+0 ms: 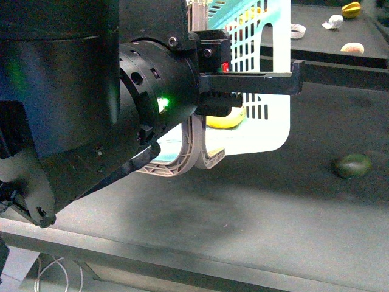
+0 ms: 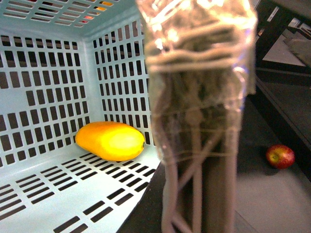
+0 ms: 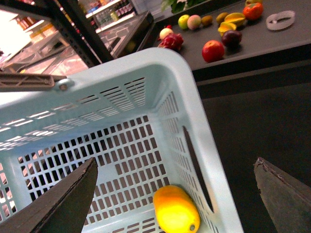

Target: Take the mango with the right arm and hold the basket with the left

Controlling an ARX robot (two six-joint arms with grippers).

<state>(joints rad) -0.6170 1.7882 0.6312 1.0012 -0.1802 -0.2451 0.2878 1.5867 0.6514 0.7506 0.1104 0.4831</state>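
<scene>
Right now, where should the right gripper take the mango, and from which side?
Across its narrow middle, from above. The mango lies on its side on the floor of the basket, close to a corner, so the walls block any sideways approach. The right gripper is open above it; probably best to close across the short width.

Front view half blocked by arm; wrist views close, share basket, mango.

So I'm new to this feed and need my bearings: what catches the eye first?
The yellow-orange mango lying on the floor of the turquoise basket stands out most. In the front view a black arm fills the left half, with a dark green fruit on the table to the right.
</scene>
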